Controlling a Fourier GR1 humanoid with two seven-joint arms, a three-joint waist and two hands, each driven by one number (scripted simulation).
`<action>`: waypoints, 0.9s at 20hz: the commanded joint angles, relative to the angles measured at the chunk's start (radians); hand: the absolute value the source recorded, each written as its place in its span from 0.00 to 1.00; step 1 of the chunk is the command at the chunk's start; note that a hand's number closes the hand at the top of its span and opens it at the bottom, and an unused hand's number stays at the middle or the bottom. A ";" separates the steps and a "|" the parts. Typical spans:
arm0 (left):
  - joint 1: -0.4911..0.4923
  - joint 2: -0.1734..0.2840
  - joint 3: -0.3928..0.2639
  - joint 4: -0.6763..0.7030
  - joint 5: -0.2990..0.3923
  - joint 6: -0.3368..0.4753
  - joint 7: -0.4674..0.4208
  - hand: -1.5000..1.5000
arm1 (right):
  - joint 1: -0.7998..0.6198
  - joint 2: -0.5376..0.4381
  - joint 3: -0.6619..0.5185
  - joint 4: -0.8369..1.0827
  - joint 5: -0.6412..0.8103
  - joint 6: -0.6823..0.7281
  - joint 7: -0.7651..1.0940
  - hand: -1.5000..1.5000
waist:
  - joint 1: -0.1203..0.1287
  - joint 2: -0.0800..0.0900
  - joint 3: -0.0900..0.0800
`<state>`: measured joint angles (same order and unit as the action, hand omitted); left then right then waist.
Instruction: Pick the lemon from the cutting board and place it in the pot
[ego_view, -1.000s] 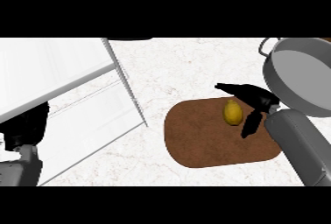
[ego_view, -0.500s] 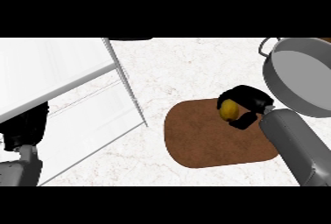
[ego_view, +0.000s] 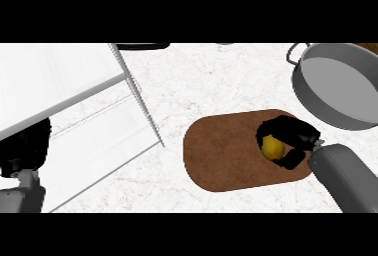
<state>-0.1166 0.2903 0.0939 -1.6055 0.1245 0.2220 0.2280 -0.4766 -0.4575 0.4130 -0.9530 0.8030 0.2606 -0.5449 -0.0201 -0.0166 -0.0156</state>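
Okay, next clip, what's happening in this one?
The robot's right hand is curled around the lemon, over the right part of the brown cutting board; whether the lemon has left the board cannot be told. The grey pot sits at the upper right, with nothing in it. The left hand shows at the lower left edge, away from the board.

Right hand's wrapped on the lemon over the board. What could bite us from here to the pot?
1. The right hand hides a small part of the lemon, so how well the fingers enclose it cannot be judged; it might slip on the lift.
2. The pot has a raised rim and sits right next to the cutting board; a low carry could clip its wall.
3. A handle sticks out at the rim's far left, so stay clear.
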 joint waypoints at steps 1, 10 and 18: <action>-0.036 0.011 0.019 -0.017 0.017 -0.009 -0.009 0.50 | 0.226 -0.104 0.120 -0.154 0.048 -0.029 -0.170 1.00 | -0.069 -0.008 0.013; -0.019 0.000 0.001 -0.059 0.016 -0.029 -0.009 0.50 | 0.580 -0.388 -0.086 -0.583 -0.138 -0.107 -0.240 1.00 | -0.040 0.005 0.014; 0.001 0.018 0.040 -0.059 0.034 -0.042 -0.023 0.50 | 0.659 -0.319 -0.425 -0.691 -0.578 -0.081 -0.225 1.00 | -0.058 0.004 0.014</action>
<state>-0.0528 0.2934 0.1372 -1.6480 0.1400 0.2085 0.2116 0.1422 -0.7915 0.1285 -1.5906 0.4059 0.1613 -0.7786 -0.0685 -0.0129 -0.0083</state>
